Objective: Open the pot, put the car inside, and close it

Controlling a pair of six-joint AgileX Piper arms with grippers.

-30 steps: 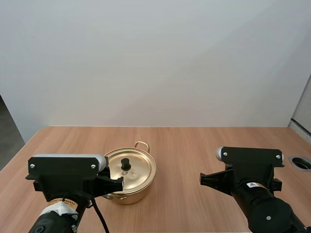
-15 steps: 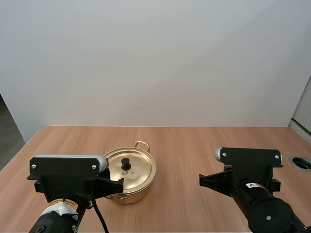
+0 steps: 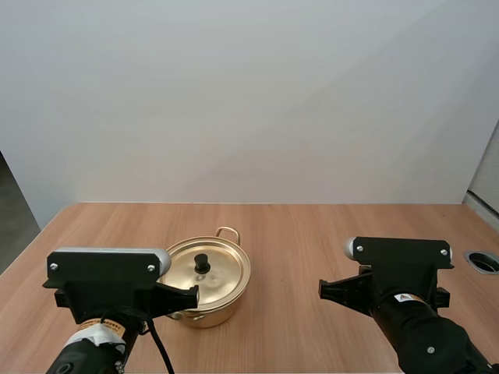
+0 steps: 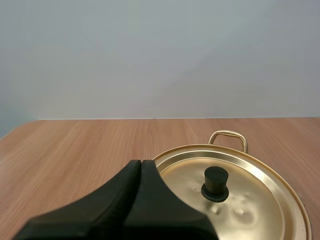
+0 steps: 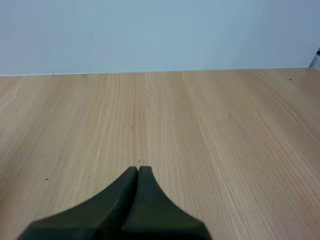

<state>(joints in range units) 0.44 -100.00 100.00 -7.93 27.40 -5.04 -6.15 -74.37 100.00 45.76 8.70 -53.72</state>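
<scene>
Pot (image 3: pixel 210 300), lid (image 3: pixel 222 269) on, loop handle (image 3: pixel 228 232) pointing to 1 o'clock — left gripper (image 4: pixel 141 163) at its 7 o'clock, right gripper (image 5: pixel 138 169) at 3, both pinched together, empty.

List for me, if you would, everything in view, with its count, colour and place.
Table: one, light wood, under everything.
Pot: one, gold, on the table before the left arm.
Lid: one, gold, seated on the pot.
Knob: one, black, at the lid's centre.
Side handles: two, gold, on the pot's far and near-left sides.
Round port: one, grey, at the table's right edge.
Left tool: one, black, shut, at the pot's near rim.
Right tool: one, black, shut, over bare table.
</scene>
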